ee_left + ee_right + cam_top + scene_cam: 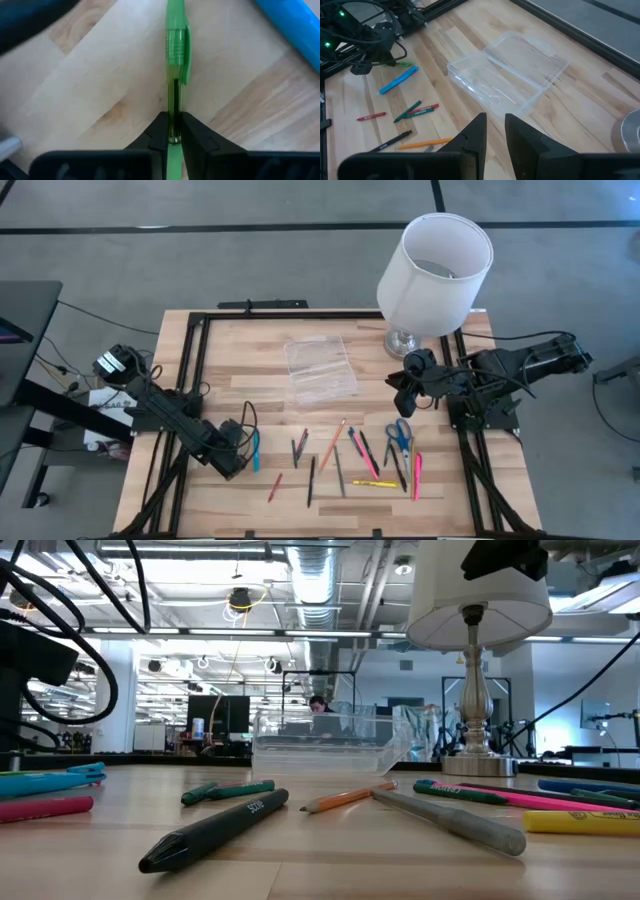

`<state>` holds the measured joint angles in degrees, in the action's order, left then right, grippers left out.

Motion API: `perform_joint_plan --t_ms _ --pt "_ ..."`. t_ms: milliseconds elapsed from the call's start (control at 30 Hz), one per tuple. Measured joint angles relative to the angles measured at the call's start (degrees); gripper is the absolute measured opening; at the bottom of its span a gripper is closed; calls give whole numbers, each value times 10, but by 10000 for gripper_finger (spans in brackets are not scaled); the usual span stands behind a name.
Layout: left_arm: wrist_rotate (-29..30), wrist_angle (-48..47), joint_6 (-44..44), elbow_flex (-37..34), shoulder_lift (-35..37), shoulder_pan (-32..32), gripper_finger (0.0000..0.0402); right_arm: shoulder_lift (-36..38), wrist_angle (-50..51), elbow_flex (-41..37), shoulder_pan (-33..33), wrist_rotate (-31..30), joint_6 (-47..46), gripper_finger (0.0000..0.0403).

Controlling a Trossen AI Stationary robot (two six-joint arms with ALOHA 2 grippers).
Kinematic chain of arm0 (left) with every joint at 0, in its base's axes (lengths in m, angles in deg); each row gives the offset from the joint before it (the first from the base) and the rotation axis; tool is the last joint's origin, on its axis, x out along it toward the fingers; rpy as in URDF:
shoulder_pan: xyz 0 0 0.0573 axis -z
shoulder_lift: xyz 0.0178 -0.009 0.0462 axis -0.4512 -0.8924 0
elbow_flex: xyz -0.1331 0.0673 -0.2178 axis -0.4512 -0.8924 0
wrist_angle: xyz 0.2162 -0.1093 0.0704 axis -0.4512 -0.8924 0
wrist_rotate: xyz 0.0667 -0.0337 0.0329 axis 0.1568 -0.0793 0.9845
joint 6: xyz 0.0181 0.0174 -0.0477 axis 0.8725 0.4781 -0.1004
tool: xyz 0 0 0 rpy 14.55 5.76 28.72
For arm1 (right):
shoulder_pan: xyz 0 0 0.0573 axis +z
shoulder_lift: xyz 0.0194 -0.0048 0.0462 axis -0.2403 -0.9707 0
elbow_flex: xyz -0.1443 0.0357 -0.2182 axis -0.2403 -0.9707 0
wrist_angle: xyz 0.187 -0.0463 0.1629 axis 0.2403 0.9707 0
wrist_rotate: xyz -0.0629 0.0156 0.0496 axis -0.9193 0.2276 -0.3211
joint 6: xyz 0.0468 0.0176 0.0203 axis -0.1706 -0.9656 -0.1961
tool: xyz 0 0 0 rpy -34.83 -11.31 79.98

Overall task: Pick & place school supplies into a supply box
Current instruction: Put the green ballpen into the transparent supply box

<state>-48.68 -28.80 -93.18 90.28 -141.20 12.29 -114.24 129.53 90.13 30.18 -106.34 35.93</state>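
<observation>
A green pen (176, 45) lies on the wooden table near its left edge, with my left gripper (173, 136) shut on it, pointing down. A blue marker (255, 450) lies just beside it. More school supplies lie loose along the near half of the table: an orange pencil (333, 442), blue-handled scissors (400, 435) and a pink marker (417, 475). The clear supply box (320, 368) rests flat on the table's middle, toward the far side. My right gripper (495, 134) hangs raised over the right side, slightly open, with nothing between its fingers. My left gripper pinches the green pen's clear barrel (174, 107) between its two fingers, partway along from the clip end. The fingers come from above, pointing down, one on each side of the pen. The pen looks to be lying flat on the table.
A white-shaded lamp (435, 275) stands at the far right corner, close to my right arm. A black metal frame (190, 360) runs around the tabletop. Bare wood lies between the supply box and the row of pens.
</observation>
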Motion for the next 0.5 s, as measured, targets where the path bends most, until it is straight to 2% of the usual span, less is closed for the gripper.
perform_joint_plan --t_ms 100,200,333,500 --pt "0 0 37 0 0 0 20 0 0 0 0 0 0 63" --pt "1 0 71 0 0 0 36 0 0 0 0 -1 0 63" --pt "1 -8 48 0 0 0 48 0 0 0 0 -1 -2 63" --pt "5 -9 19 0 0 0 30 0 0 0 0 -1 -2 63"
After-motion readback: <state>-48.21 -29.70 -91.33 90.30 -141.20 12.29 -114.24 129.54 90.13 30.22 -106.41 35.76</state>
